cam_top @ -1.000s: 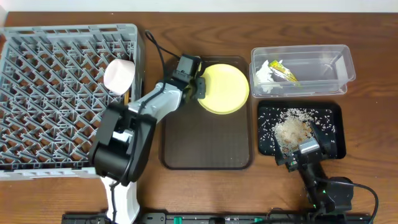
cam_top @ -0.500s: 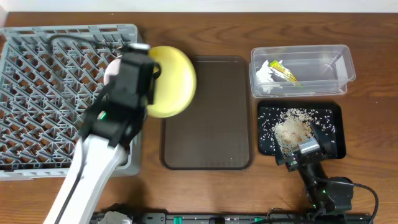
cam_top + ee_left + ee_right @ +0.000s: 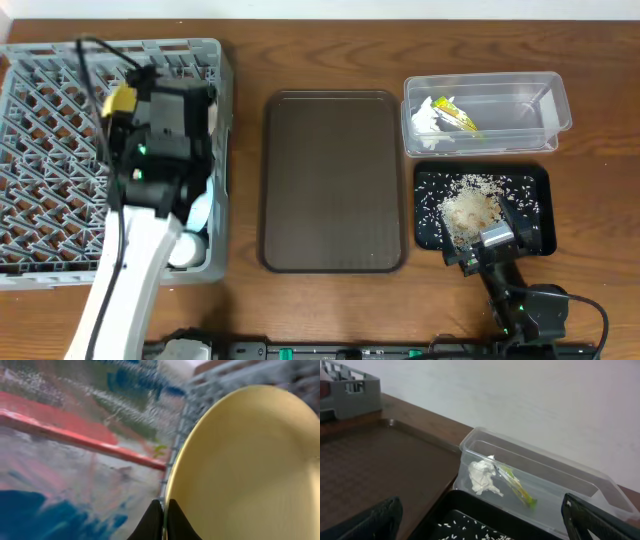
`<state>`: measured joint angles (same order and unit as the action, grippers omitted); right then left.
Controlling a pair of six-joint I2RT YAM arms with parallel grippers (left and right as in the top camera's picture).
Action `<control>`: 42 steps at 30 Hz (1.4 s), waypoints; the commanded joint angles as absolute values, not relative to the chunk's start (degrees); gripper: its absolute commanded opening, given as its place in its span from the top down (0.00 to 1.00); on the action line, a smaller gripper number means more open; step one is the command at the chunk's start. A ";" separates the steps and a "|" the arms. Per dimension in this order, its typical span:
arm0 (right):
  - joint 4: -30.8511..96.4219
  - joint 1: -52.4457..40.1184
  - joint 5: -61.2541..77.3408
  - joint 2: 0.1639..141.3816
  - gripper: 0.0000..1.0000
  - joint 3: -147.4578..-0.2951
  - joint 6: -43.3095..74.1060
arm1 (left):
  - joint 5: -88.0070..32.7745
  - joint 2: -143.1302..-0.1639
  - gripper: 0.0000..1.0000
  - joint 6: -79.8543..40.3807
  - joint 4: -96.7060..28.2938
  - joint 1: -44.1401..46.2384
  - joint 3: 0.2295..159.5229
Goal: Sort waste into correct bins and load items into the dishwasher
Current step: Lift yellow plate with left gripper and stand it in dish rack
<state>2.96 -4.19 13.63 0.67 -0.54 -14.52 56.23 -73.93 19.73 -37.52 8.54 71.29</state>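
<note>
My left gripper (image 3: 162, 519) is shut on the rim of the round yellow plate (image 3: 250, 470) and holds it on edge. In the overhead view only a yellow sliver of the plate (image 3: 120, 98) shows beside the left arm, above the grey dish rack (image 3: 50, 150). A light blue bowl (image 3: 200, 212) and a white bowl (image 3: 184, 250) sit in the rack's front right corner, partly hidden by the arm. The snack wrapper (image 3: 456, 114) and the tissue (image 3: 424, 120) lie in the clear tub (image 3: 520, 112). Rice crumbs (image 3: 468, 210) lie in the black tray (image 3: 535, 230). My right gripper (image 3: 485, 530) is open and empty over the black tray's front edge. The chopsticks are out of view.
The brown serving tray (image 3: 335, 180) lies bare between the rack and the two bins. In the right wrist view the tub (image 3: 570, 485) with the tissue (image 3: 482, 477) and wrapper (image 3: 516, 486) stands behind the black tray (image 3: 470, 510).
My left arm has lifted the yellow plate off the brown tray and swung it left over the dish rack, turning it on edge. The right arm has not moved.
</note>
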 commanded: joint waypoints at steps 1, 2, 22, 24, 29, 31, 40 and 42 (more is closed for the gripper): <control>2.98 -3.70 13.54 0.32 0.01 -0.30 -13.76 | 59.64 -77.84 0.94 24.77 -35.20 5.28 71.48; 2.96 -3.70 13.54 0.32 0.01 -0.30 -13.76 | 59.64 -78.98 0.94 25.69 -34.15 4.64 71.48; 2.98 -3.70 13.54 0.32 0.01 -0.30 -13.76 | 53.12 -86.00 0.94 41.89 -19.22 -1.76 71.48; 2.96 -3.70 13.54 0.32 0.01 -0.30 -13.76 | 52.38 -86.02 0.94 42.22 -19.22 -1.87 71.48; 2.98 -3.70 13.54 0.32 0.01 -0.30 -13.76 | 48.56 -86.13 0.94 42.30 -20.88 -1.87 71.13; 2.96 -3.70 13.54 0.32 0.01 -0.30 -13.76 | 48.27 -86.24 0.94 43.35 -20.64 -1.87 70.54; 2.98 -3.70 13.54 0.32 0.01 -0.30 -13.76 | 46.61 -87.20 0.94 43.51 -20.64 -1.87 70.17; 2.96 -3.70 13.54 0.32 0.01 -0.30 -13.76 | 47.75 -87.20 0.94 43.55 -20.29 -1.89 70.17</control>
<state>2.96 -4.19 13.63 0.67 -0.54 -14.52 48.31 -85.89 43.22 -20.32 -1.74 70.89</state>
